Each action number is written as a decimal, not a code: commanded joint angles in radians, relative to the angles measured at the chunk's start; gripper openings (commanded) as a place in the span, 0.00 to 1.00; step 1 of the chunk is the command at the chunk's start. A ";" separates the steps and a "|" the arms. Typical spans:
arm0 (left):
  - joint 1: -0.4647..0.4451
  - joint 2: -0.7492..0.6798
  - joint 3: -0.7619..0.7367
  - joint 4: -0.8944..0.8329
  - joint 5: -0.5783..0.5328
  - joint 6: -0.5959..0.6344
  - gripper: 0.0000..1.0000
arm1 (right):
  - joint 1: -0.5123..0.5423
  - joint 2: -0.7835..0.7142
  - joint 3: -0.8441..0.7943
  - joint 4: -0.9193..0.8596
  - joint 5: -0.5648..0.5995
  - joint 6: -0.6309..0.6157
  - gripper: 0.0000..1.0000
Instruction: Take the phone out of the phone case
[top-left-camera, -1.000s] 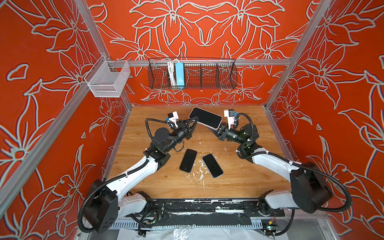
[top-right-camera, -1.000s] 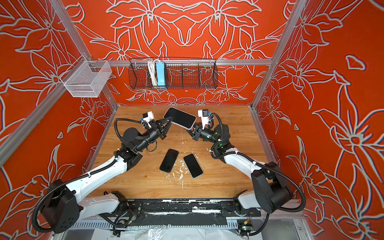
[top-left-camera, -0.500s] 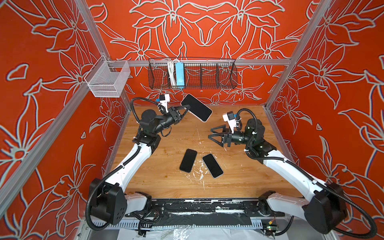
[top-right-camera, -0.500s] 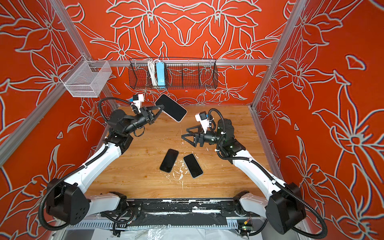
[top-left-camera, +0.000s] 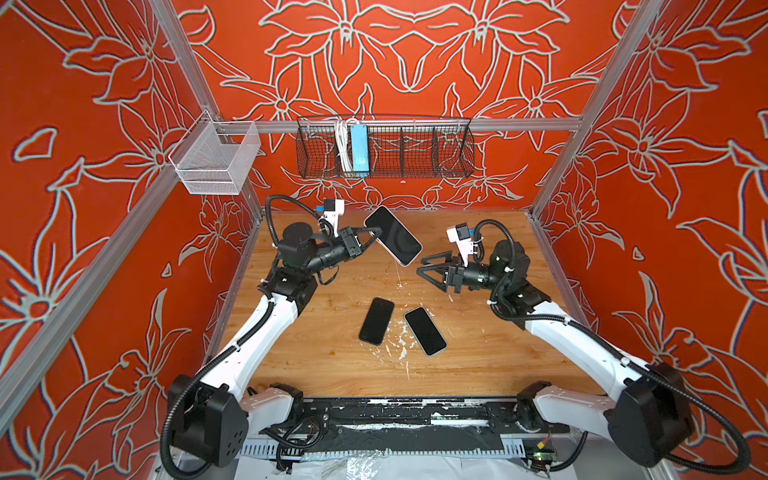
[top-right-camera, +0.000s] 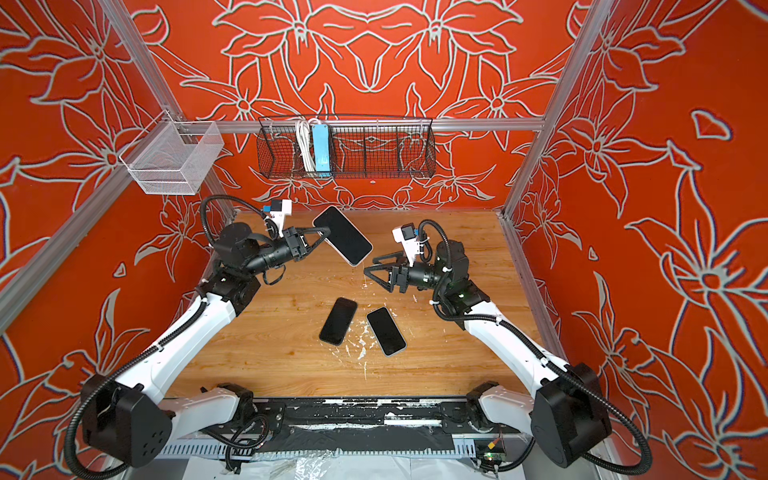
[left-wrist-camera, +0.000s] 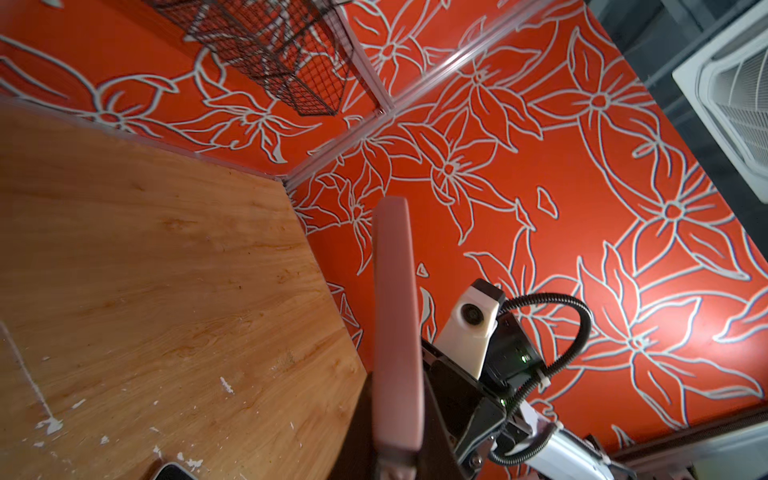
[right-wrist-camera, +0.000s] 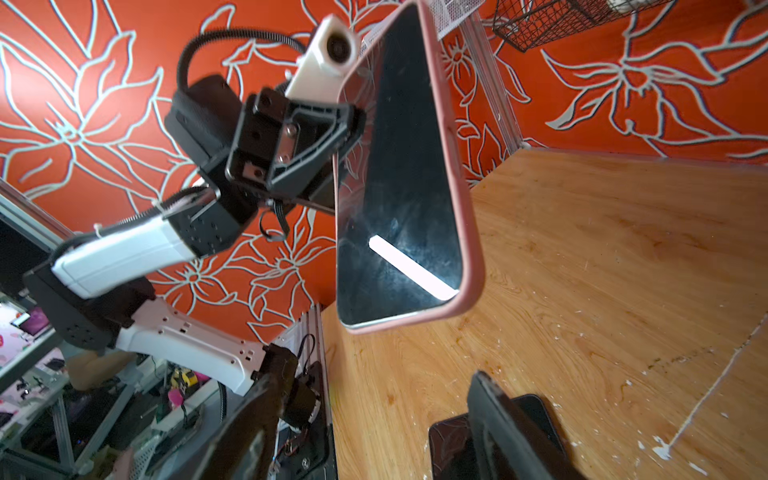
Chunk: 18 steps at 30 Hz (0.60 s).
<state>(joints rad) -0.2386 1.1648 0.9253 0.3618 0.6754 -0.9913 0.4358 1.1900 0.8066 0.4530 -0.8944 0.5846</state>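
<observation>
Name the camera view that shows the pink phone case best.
The right wrist view: the pink phone case looms large, its rim wrapping the phone, held by the left gripper. Both top views show the case small and pale-rimmed. The left wrist view shows only its pink edge, end-on.

White arms (top-left-camera: 266, 330), black joints (top-left-camera: 297, 245), corrugated cables (left-wrist-camera: 544, 297)
</observation>
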 joint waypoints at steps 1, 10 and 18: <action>-0.012 -0.073 -0.115 0.176 -0.221 -0.209 0.00 | 0.003 0.009 -0.041 0.257 0.074 0.178 0.72; -0.054 -0.094 -0.266 0.411 -0.338 -0.443 0.00 | 0.087 0.056 -0.064 0.345 0.217 0.244 0.64; -0.089 -0.107 -0.248 0.419 -0.369 -0.439 0.00 | 0.129 0.094 -0.104 0.361 0.312 0.291 0.63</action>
<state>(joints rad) -0.3187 1.0855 0.6380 0.6655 0.3271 -1.4090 0.5568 1.2785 0.7258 0.7494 -0.6403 0.8284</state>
